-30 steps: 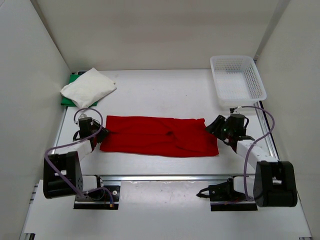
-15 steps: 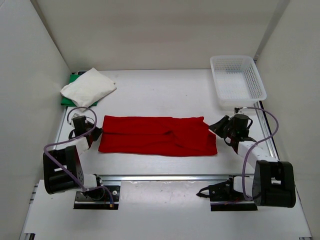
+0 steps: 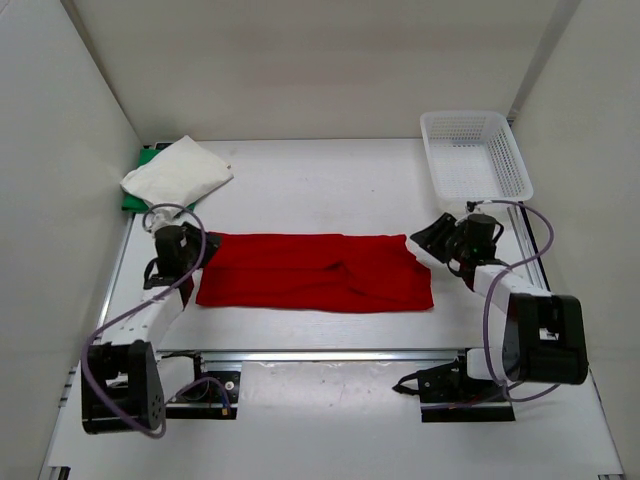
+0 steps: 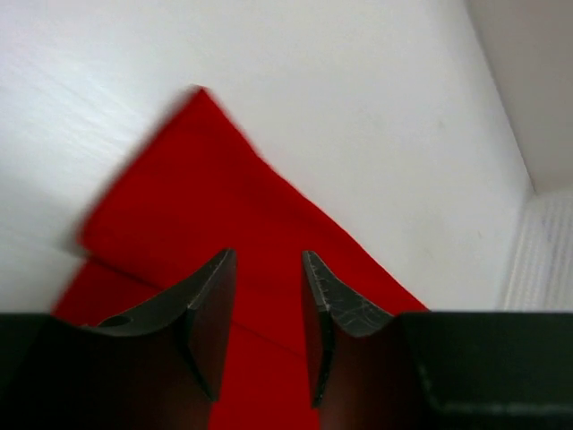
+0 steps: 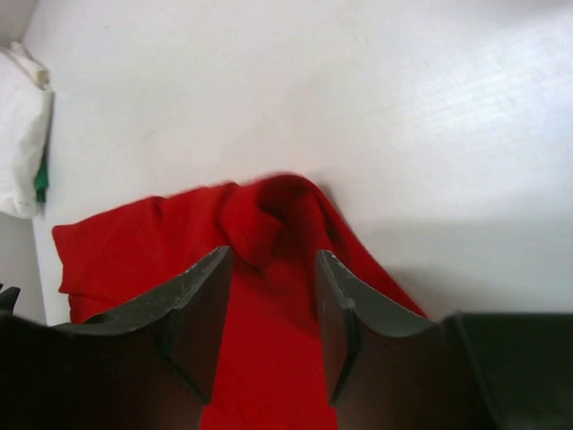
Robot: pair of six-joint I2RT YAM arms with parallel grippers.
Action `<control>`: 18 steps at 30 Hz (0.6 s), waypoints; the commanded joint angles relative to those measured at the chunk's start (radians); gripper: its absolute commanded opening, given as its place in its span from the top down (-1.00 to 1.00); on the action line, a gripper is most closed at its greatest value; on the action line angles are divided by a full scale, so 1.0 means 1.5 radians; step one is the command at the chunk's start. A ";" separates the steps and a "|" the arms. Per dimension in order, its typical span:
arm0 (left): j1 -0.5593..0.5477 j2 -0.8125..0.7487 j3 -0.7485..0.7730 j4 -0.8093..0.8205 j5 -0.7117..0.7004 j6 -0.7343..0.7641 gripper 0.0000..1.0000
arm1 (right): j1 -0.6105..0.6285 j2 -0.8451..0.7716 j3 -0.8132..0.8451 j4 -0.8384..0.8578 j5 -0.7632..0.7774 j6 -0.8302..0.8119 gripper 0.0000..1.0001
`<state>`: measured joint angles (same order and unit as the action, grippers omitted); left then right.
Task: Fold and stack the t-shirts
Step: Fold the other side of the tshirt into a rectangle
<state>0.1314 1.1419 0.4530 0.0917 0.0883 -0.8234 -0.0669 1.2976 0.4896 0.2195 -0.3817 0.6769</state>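
Observation:
A red t-shirt (image 3: 315,272), folded into a long strip, lies across the middle of the table. My left gripper (image 3: 198,252) is at its far left corner, open, with the jaws over the red cloth (image 4: 206,188) in the left wrist view (image 4: 267,269). My right gripper (image 3: 420,243) is at the far right corner, open, with a raised bunch of red cloth (image 5: 269,215) between its fingertips in the right wrist view (image 5: 273,262). A folded white shirt (image 3: 177,172) lies on a folded green one (image 3: 133,197) at the far left.
A white mesh basket (image 3: 476,155) stands at the far right corner of the table. White walls close in the left, right and back. A metal rail (image 3: 330,352) runs along the near edge in front of the arm bases.
Both grippers have moved away from me along the shirt's short ends to its far corners. The shirt's ends have shifted slightly; its body lies as before.

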 commanded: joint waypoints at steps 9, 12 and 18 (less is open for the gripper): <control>-0.207 0.159 0.103 0.059 -0.021 0.027 0.14 | 0.040 0.139 0.083 0.090 -0.023 0.002 0.35; -0.191 0.226 0.143 0.057 0.005 0.033 0.14 | 0.041 0.154 0.095 0.096 -0.035 0.008 0.64; -0.122 0.290 0.134 0.084 0.040 0.013 0.17 | 0.064 0.155 0.107 0.093 0.035 -0.002 1.00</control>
<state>-0.1024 1.5719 0.6445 0.1730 0.1078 -0.7956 0.0162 1.5333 0.6071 0.3061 -0.3878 0.6880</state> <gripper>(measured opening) 0.418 0.006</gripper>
